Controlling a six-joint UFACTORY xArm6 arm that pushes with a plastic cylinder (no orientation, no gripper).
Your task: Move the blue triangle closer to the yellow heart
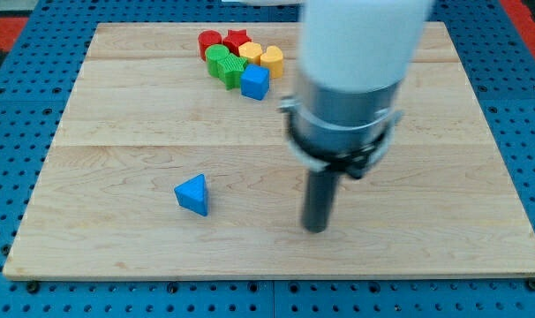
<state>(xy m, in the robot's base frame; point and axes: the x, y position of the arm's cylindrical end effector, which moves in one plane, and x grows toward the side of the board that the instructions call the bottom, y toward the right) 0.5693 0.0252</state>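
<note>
So my tip sat right of the blue triangle, apart from it. No pincer showed. The yellow heart was up top in the cluster.

One bench carries eight blocks. Two are blue: one blue triangle at the view's left of my tip, and one blue cube above it. Two red blocks, two green blocks and two yellow blocks make up the rest.
</note>
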